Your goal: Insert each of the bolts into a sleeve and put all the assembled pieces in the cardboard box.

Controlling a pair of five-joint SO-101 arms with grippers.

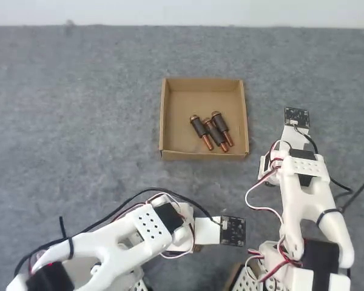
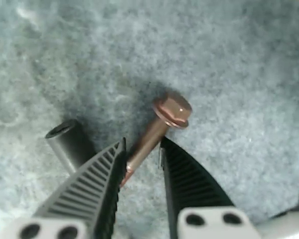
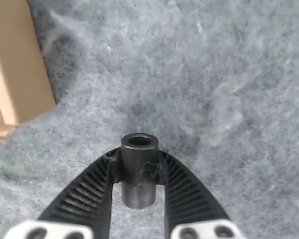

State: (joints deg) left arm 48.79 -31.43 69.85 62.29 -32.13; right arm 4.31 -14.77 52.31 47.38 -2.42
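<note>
In the left wrist view a copper bolt (image 2: 162, 124) lies slanted on the grey carpet. Its shaft runs between the fingers of my left gripper (image 2: 142, 144), which is open and straddles it with a gap on one side. A black sleeve (image 2: 67, 142) rests just outside one finger. My right gripper (image 3: 137, 158) is shut on another black sleeve (image 3: 138, 169), held upright with its bore facing the camera. The cardboard box (image 1: 164, 115) holds three assembled pieces (image 1: 211, 131). The left arm (image 1: 127, 236) is at the front; the right arm (image 1: 300, 182) stands right of the box.
A corner of the box (image 3: 15, 74) stands close beside the held sleeve. Grey carpet (image 1: 79, 121) covers the table, with open room left of and behind the box. Loose cables (image 1: 261, 188) hang from both arms.
</note>
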